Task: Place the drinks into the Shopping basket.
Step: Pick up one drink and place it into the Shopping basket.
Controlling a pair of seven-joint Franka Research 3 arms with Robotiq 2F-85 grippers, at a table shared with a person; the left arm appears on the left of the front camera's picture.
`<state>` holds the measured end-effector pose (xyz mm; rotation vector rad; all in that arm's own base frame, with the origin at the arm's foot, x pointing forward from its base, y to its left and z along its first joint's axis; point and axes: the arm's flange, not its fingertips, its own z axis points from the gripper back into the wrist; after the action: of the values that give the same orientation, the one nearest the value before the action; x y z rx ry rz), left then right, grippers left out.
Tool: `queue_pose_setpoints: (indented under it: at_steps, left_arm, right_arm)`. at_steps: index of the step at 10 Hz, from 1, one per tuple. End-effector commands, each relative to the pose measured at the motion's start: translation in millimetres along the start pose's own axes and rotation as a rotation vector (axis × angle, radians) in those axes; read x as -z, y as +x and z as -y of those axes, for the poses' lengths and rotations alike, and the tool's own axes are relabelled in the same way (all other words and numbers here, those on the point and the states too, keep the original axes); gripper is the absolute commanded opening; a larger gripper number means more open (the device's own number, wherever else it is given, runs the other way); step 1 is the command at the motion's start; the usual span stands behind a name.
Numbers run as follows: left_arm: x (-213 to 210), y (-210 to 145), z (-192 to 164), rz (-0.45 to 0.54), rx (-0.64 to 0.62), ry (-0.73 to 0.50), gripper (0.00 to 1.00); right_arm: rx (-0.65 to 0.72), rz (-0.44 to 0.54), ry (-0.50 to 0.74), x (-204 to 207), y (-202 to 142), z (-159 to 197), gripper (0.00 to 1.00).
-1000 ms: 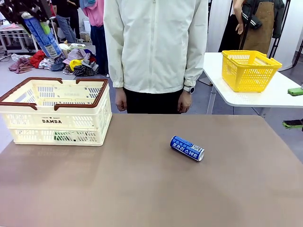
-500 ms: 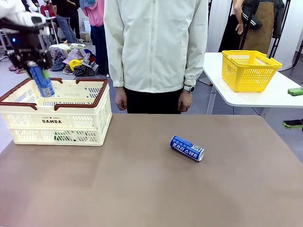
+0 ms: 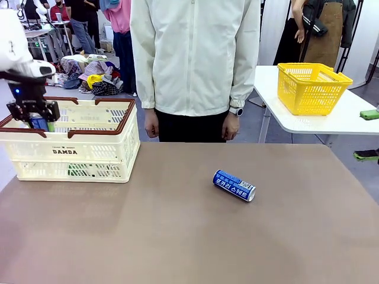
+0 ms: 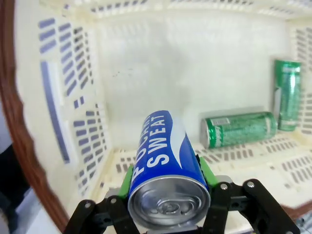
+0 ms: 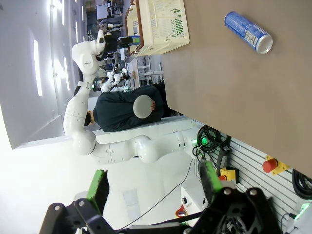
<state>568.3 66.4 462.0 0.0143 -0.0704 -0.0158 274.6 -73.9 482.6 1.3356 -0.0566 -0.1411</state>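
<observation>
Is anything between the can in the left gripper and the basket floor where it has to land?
Nothing visible. The left gripper holds the blue can inside the Shopping basket, above bare floor. Two green cans lie off to one side, apart from it.

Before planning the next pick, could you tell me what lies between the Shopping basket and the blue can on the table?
Nothing: in the front view, only bare table separates the Shopping basket from the blue can.
</observation>
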Motion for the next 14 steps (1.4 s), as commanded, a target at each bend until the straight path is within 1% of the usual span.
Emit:
queue_pose_setpoints:
  at_steps: [1, 3, 6, 9, 10, 11, 12, 14]
  left_arm:
    - [12.4, -3.6, 0.6, 0.069, 0.015, -0.04, 0.0]
    - [30.5, 5.6, 2.4, 0.046, 0.041, -0.037, 0.0]
    - [40.7, 16.1, 12.0, 0.003, 0.064, -0.057, 0.0]
    - [44.9, 23.2, 19.5, -0.012, 0.078, -0.055, 0.0]
    - [45.1, 24.9, 21.7, -0.017, 0.086, -0.052, 0.37]
    - [45.5, 26.4, 22.7, -0.029, 0.082, -0.045, 0.96]
    - [45.9, 26.4, 23.1, -0.033, 0.081, -0.038, 1.0]
    - [43.5, 24.4, 22.2, -0.026, 0.081, -0.036, 1.0]
  right_arm:
    - [0.001, -0.006, 0.007, -1.5, 0.2, -4.3, 1.0]
    - [0.001, -0.006, 0.007, -1.5, 0.2, -4.3, 1.0]
    - [0.001, -0.006, 0.007, -1.5, 0.2, -4.3, 1.0]
    - [0.001, -0.006, 0.007, -1.5, 0.2, -4.3, 1.0]
    - [0.001, -0.006, 0.007, -1.5, 0.2, -4.3, 1.0]
    - [0.001, -0.006, 0.007, -1.5, 0.2, -4.3, 1.0]
    - [0.001, -0.006, 0.007, -1.5, 0.2, -4.3, 1.0]
    - [0.001, -0.006, 0.007, -1.5, 0.2, -4.3, 1.0]
